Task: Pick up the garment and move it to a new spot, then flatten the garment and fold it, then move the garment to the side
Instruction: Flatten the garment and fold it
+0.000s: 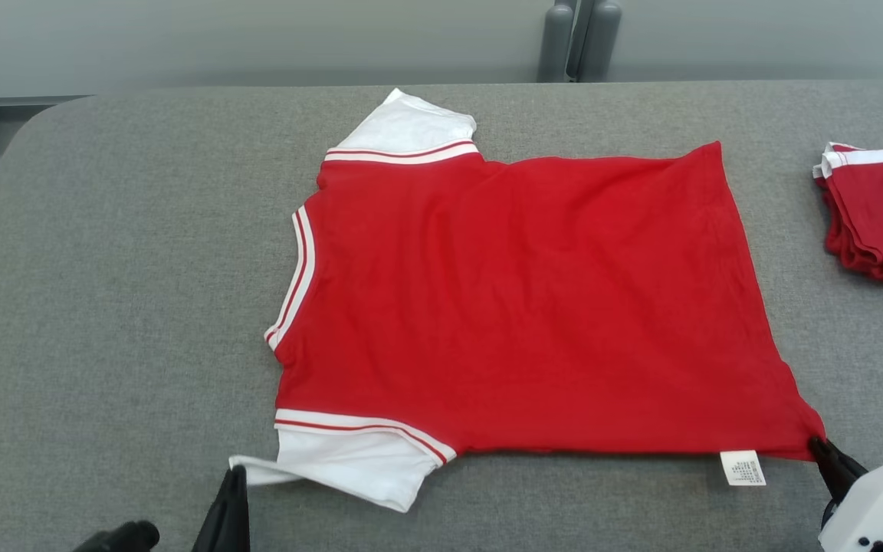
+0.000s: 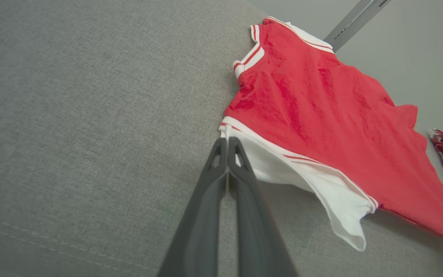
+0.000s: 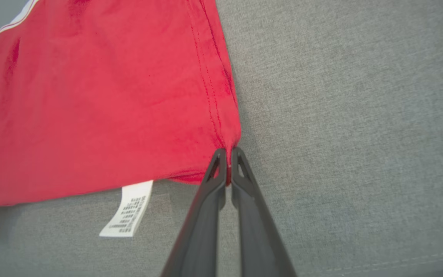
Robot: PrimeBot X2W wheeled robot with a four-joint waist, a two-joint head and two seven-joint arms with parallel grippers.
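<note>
The garment is a red T-shirt with white, red-striped sleeves, spread flat on the grey table with its collar to the left. My left gripper is at the bottom left, shut on the edge of the near white sleeve. In the left wrist view the shut fingertips pinch that sleeve's corner. My right gripper is at the bottom right, shut on the red hem's near corner. Red cloth shows between its tips beside the garment.
A white care label sticks out from the near hem. A stack of folded red and white garments lies at the table's right edge. A grey post stands behind the table. Bare grey table lies to the left.
</note>
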